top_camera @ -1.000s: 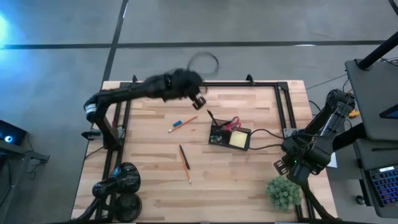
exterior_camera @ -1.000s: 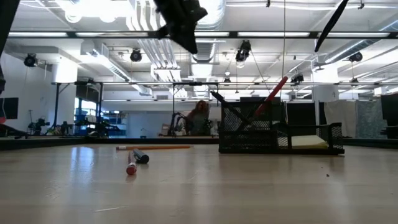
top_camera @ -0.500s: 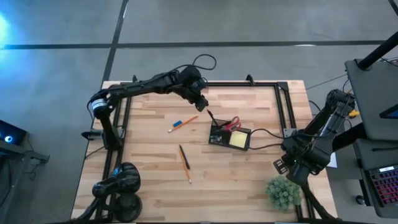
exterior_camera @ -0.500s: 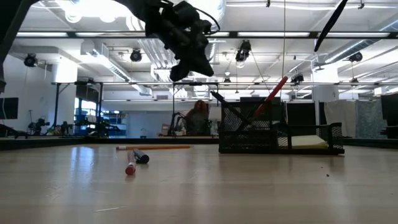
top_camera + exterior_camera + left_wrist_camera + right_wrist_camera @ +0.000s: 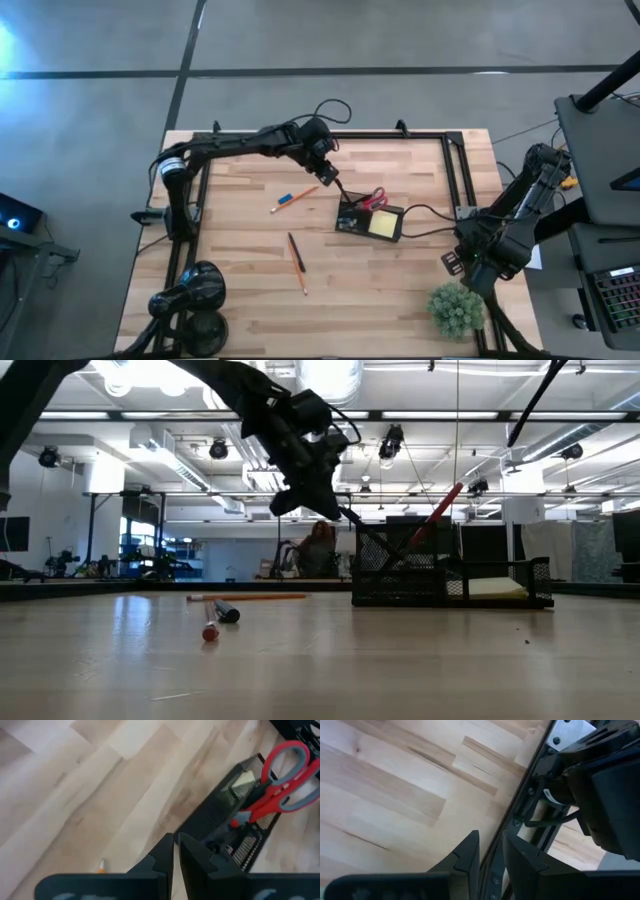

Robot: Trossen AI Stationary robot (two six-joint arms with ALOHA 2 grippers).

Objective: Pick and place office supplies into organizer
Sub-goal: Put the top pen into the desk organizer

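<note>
**Left tool shut above the organizer's edge**

The left wrist view shows only the tips of the left tool (image 5: 173, 851) (its body is cut off along the frame's edge), and part of the organizer (image 5: 235, 827) is hidden by the scissors and the tips. What sits deep in the organizer's compartments is hard to tell through the dark mesh. In the low view the tabletop (image 5: 320, 660) hides nothing, but the mesh wall masks most of the contents.

The left tool (image 5: 328, 176) hangs above the tabletop with its fingers (image 5: 161, 854) together, nothing between them and nothing touched. The organizer (image 5: 369, 219) lies just beyond and below its tips. Red scissors (image 5: 371, 199) stand tilted in the compartment nearer the tool, handles up; a dark pen (image 5: 341, 187) leans out of the same side toward the tool. The yellow pad (image 5: 384, 224) fills the farther compartment.

An orange pencil with a blue piece (image 5: 293, 198) lies near the tool, on the side away from the organizer. One more pencil lies farther off.

The right tool (image 5: 455, 268) waits at the tabletop's edge, its fingers (image 5: 467, 851) slightly apart, holding nothing.
</note>
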